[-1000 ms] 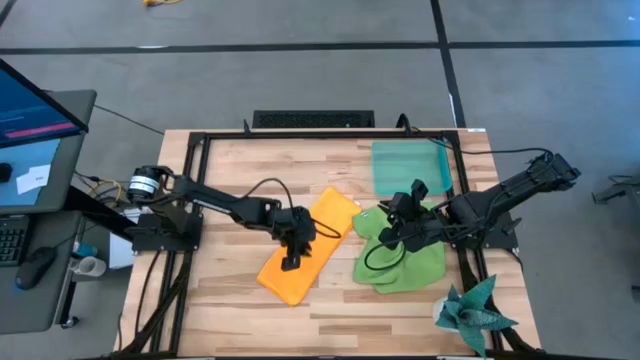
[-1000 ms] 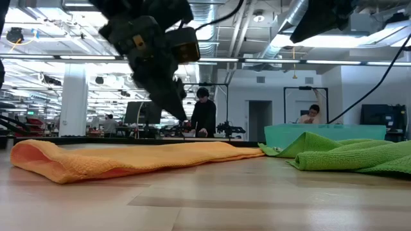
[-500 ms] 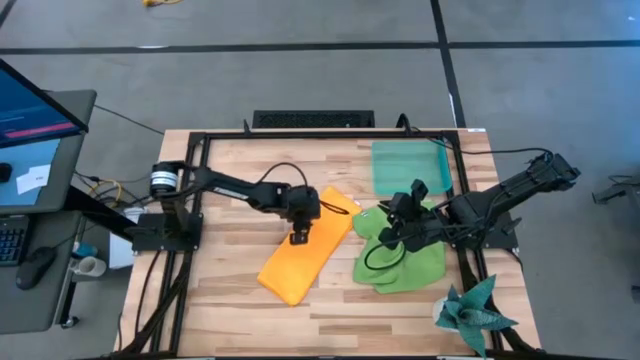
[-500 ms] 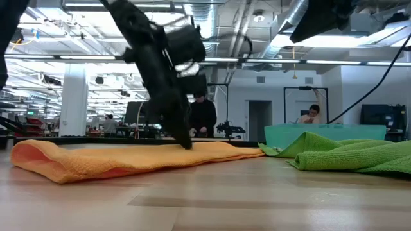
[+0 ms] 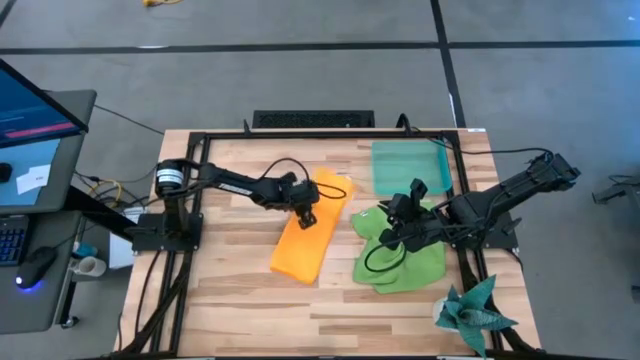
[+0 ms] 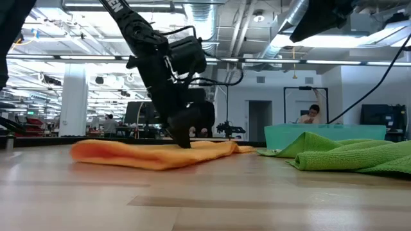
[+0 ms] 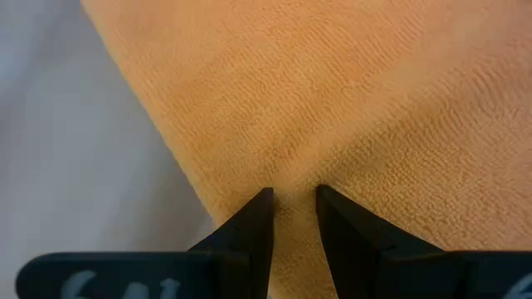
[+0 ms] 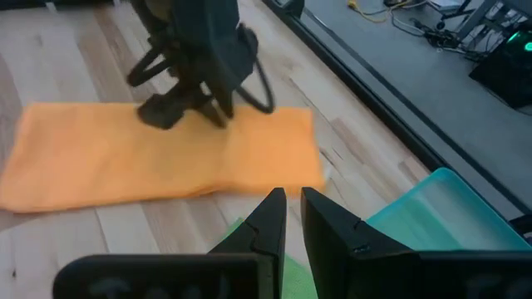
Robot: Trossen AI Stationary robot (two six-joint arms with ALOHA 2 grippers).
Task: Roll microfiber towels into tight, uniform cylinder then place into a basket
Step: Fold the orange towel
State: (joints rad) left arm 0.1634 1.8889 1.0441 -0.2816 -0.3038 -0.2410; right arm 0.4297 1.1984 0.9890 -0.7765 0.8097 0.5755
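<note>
Pinching orange towel (image 7: 349, 100), left claw (image 7: 291, 199); pinched fold hidden.

A pale wooden butcher-block table (image 5: 240, 300) carries a black metal frame (image 5: 330, 134) along its edges. At the table's near right corner stands a dark teal spiky star-shaped plant (image 5: 472, 313), partly over the edge. Left of the table stands a monitor (image 5: 35, 105) lit blue, with a keyboard (image 5: 12, 240) and a mouse (image 5: 38, 266) below it and a slip of white paper (image 5: 32, 178) beside it. The grey floor (image 5: 300, 70) is crossed by dark lines. In the low view, two people (image 6: 313, 114) show in the workshop beyond, under bright ceiling lights.
</note>
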